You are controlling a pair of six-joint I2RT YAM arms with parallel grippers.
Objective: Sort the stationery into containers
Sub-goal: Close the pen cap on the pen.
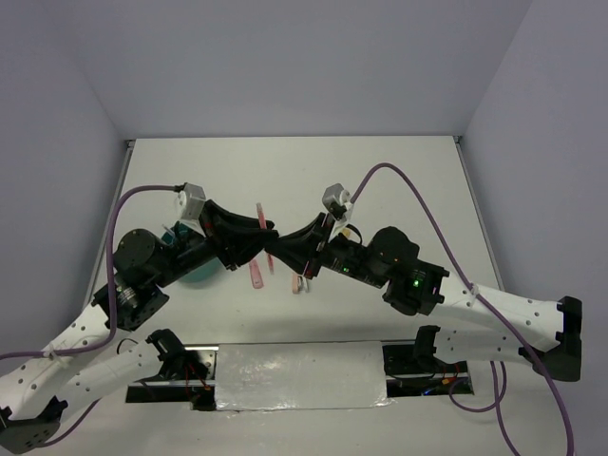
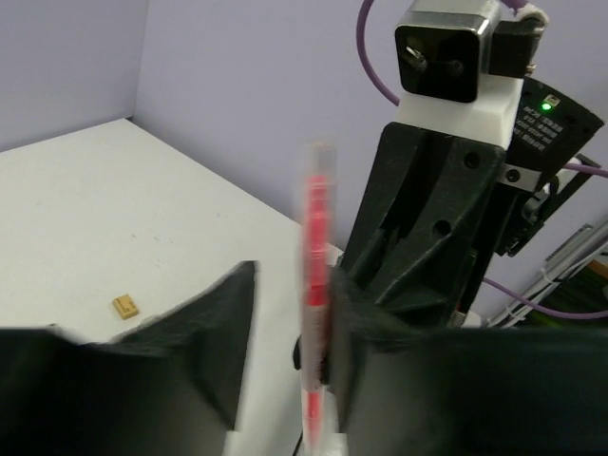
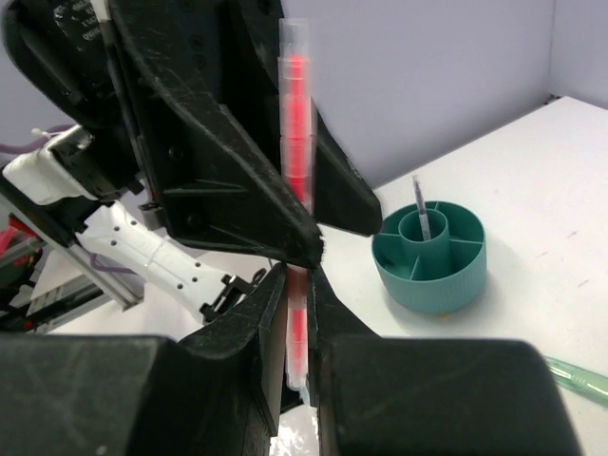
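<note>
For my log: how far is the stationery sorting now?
Done: a thin dark pen stands in the teal organizer. In hand: the right gripper pinches the thin pink pen; the left gripper is open around it. Left to sort: tan nub, mint-green tube, pink stick, pink-white clip.

Pink pen (image 3: 295, 142), teal organizer (image 3: 429, 256) (mint-green tube (image 3: 579, 380) too), tan nub (image 2: 124, 306)
</note>
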